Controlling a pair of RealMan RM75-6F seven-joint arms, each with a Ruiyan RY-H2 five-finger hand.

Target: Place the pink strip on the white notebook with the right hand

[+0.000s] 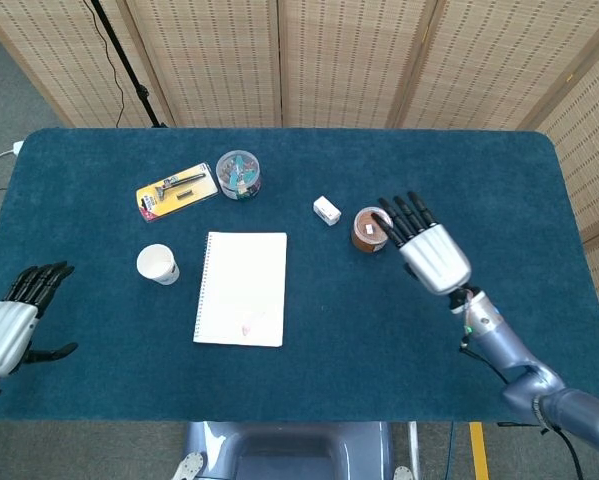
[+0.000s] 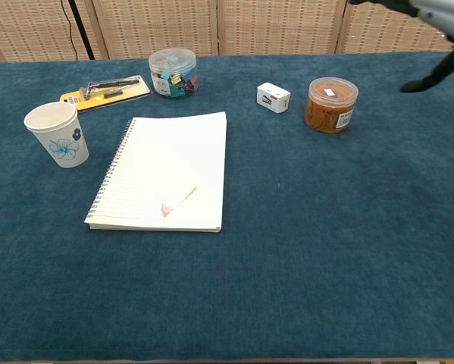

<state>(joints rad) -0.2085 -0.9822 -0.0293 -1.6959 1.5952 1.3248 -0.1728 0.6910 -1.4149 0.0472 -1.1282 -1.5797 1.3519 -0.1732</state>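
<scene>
The pink strip (image 1: 249, 324) (image 2: 178, 201) lies on the lower right part of the white spiral notebook (image 1: 241, 270) (image 2: 166, 159), which rests flat left of the table's middle. My right hand (image 1: 427, 248) hovers well to the right of the notebook, above the table beside the brown jar, fingers spread and holding nothing. In the chest view only its thumb tip and edge (image 2: 433, 45) show at the top right corner. My left hand (image 1: 17, 315) hangs open at the table's left front edge, empty.
A paper cup (image 1: 157, 264) (image 2: 57, 133) stands left of the notebook. At the back sit a yellow razor pack (image 1: 176, 190), a clear tub of clips (image 1: 238, 173) (image 2: 173, 72), a small white box (image 1: 326, 210) (image 2: 273, 97) and a brown jar (image 1: 370, 229) (image 2: 331, 104).
</scene>
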